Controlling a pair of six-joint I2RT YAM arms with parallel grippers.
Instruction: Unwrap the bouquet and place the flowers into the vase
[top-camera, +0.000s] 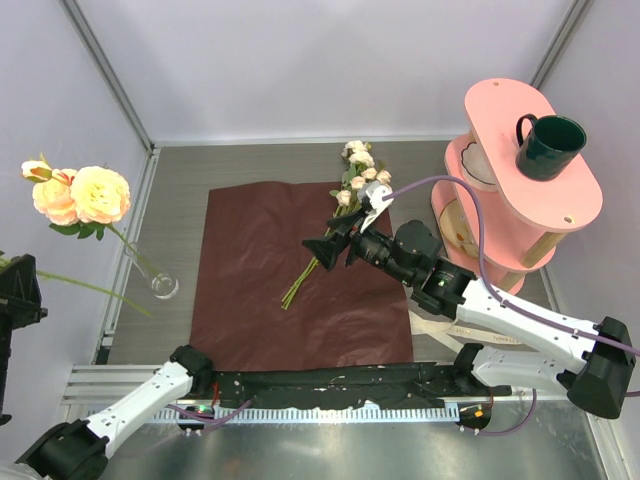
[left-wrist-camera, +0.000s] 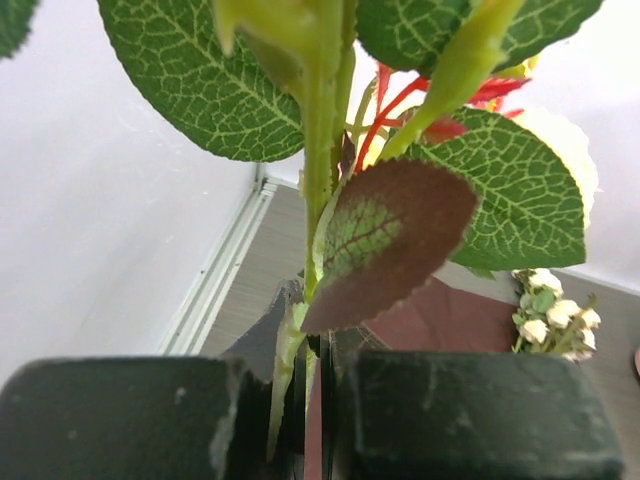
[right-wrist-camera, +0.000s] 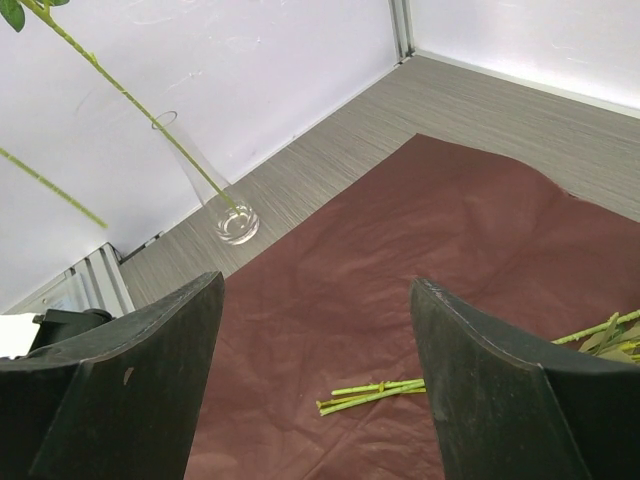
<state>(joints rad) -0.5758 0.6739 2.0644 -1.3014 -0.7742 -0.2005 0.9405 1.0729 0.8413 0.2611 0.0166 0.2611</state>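
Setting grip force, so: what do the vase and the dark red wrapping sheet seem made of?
Vase: looks like clear glass, glossy; the stem inside shows through it, and its base glints. Wrapping sheet: likely thin matte paper, lying flat with soft creases; could be nonwoven.

Left pincer (top-camera: 22, 272) partly off-frame

The paper sheet (top-camera: 300, 300) lies spread on the surface (top-camera: 250, 165). The flowers (top-camera: 357, 178) lie on its right rear part, heads past the far edge, stems beneath the right end effector (top-camera: 322, 250). The vase (top-camera: 163, 285) stands just left of the sheet, a stem (right-wrist-camera: 150, 115) leaning in it. Farther left, the left end effector (left-wrist-camera: 318, 400) grips another stem (left-wrist-camera: 320, 150). The shelf (top-camera: 520, 200) stands at the right, the mug (top-camera: 548, 147) on top.
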